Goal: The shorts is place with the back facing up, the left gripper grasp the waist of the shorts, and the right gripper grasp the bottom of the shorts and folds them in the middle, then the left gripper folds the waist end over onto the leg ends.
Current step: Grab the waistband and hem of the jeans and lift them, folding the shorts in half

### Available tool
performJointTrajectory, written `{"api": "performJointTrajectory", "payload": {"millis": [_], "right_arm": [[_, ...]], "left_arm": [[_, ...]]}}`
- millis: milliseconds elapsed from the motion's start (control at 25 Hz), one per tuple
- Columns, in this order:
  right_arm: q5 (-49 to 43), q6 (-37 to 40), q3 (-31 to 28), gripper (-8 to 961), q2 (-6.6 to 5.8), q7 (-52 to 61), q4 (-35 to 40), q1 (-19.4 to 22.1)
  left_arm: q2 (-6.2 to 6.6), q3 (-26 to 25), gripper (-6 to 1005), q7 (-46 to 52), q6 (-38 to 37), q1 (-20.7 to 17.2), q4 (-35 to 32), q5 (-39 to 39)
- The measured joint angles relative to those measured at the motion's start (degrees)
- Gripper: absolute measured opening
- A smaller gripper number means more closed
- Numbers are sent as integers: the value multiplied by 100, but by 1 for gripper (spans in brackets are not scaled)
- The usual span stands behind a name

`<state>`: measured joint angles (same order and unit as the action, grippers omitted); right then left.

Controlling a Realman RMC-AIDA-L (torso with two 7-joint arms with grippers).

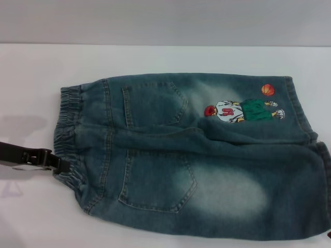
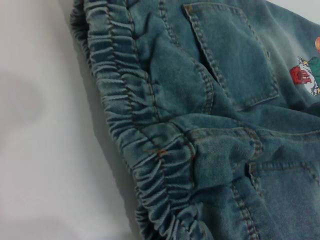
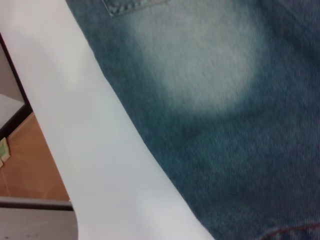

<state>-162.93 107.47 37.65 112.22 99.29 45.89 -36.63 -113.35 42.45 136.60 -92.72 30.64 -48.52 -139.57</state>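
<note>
The denim shorts [image 1: 186, 155] lie flat with the back up and both back pockets showing. The elastic waist [image 1: 68, 129] is at the left and the leg ends [image 1: 310, 155] at the right. A cartoon basketball-player print [image 1: 243, 110] is on the far leg. My left gripper [image 1: 54, 163], dark and low over the table, reaches in from the left and touches the near end of the waist. The left wrist view shows the gathered waist [image 2: 135, 115] and a pocket [image 2: 235, 55] close up. Only a dark red sliver of my right gripper [image 1: 328, 236] shows beside the near leg end. The right wrist view shows faded denim [image 3: 210, 75] on its right side.
The shorts rest on a white table [image 1: 31, 77] with bare surface to the left and behind. The table's front edge [image 3: 100, 150] runs close to the near leg in the right wrist view. Beyond it is an orange-brown floor [image 3: 30, 160].
</note>
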Motion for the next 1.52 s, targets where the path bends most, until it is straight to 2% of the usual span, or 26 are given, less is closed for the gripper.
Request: {"api": "performJointTrajectory", "payload": {"millis": [560,800,1000,1400,1520], "right_arm": [[69,2,258,481,176,-66,-17,-101],[69,-56,269,356,231,-76,16,-110],[69,-105,269,153,231,-78,17,-116],[130,-497,264,55,333,-228,78,-73],[462,-505,237,14,308,-411,85,-27]], "left_arm": [[-14,0,30,-12,19,4,0,0],[-11,0,30,-15,25,4,0,3],[-10,0,30,-20,26,4,0,8],[-56,0,30,-36,76,7,0,10],[-65,-26,30,-41,95,22,0,11]]}}
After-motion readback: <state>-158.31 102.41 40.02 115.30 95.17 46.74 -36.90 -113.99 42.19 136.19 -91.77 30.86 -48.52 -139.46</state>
